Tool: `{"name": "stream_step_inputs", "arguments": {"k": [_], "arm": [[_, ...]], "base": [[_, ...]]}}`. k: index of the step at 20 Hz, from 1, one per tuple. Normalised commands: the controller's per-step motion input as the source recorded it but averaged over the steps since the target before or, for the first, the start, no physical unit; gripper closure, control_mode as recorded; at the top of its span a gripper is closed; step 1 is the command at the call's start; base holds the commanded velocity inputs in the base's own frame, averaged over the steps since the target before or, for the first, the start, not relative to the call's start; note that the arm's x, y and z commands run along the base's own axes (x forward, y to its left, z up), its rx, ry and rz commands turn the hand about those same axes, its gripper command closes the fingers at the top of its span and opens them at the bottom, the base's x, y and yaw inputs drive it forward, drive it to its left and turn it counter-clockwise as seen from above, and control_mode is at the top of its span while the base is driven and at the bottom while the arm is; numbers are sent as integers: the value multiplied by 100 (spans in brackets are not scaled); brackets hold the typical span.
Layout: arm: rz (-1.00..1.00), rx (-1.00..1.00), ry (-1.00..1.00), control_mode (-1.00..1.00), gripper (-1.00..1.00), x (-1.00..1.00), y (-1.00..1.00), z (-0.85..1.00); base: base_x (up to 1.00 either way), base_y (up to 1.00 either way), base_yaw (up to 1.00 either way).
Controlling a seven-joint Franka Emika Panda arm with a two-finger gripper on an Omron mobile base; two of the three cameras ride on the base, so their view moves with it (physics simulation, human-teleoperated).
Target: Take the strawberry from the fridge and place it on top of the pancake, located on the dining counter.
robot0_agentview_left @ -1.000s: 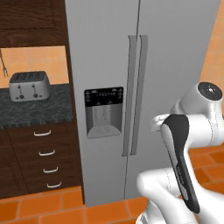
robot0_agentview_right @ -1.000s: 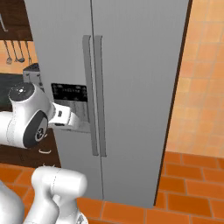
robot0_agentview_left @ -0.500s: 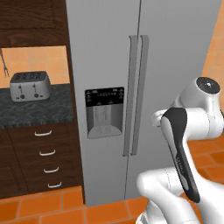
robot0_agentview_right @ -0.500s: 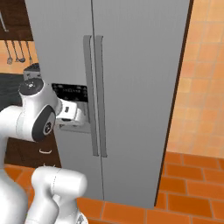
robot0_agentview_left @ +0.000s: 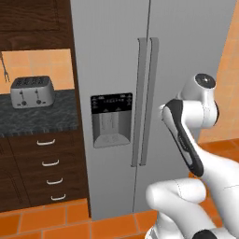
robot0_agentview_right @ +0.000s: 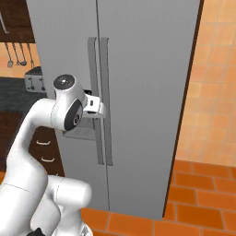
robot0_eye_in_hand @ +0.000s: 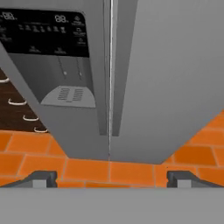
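Observation:
The fridge (robot0_agentview_left: 186, 46) stands tall and light grey with both doors closed, so the strawberry is hidden. Its two long vertical handles (robot0_agentview_left: 144, 102) meet at the centre seam, and the black dispenser panel (robot0_agentview_left: 111, 119) sits in the left door. In the right base view my hand (robot0_agentview_right: 97, 107) hovers at the handles (robot0_agentview_right: 100, 92), not gripping them. In the hand view my gripper (robot0_eye_in_hand: 111, 179) is open, its fingertips (robot0_eye_in_hand: 41, 178) wide apart, facing the door seam (robot0_eye_in_hand: 109, 87) and the dispenser (robot0_eye_in_hand: 48, 30). The pancake and dining counter are out of view.
Left of the fridge, a silver toaster (robot0_agentview_left: 31, 91) sits on a black-topped counter (robot0_agentview_left: 42, 119) above dark drawers (robot0_agentview_left: 49, 168). Utensils (robot0_agentview_right: 18, 55) hang on the wall. An orange tiled wall (robot0_agentview_right: 214, 92) flanks the fridge on the right, above orange floor tiles (robot0_agentview_right: 198, 203).
My arm has swung so the hand moved from in front of the dispenser toward the door handles and slightly up. The fridge doors stay closed.

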Motion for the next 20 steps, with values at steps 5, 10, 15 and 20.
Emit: {"name": "stream_step_inputs", "arguments": {"k": [5,10,15,20], "arm": [[0,0,-1,-100,-100,87,0,-6],[0,0,0,-100,-100,79,-2,-5],[0,0,-2,-100,-100,57,-4,-8],[0,0,-21,-100,-100,35,-1,-26]], "base": [[0,0,0],[0,0,0],[0,0,0],[0,0,0]]}}
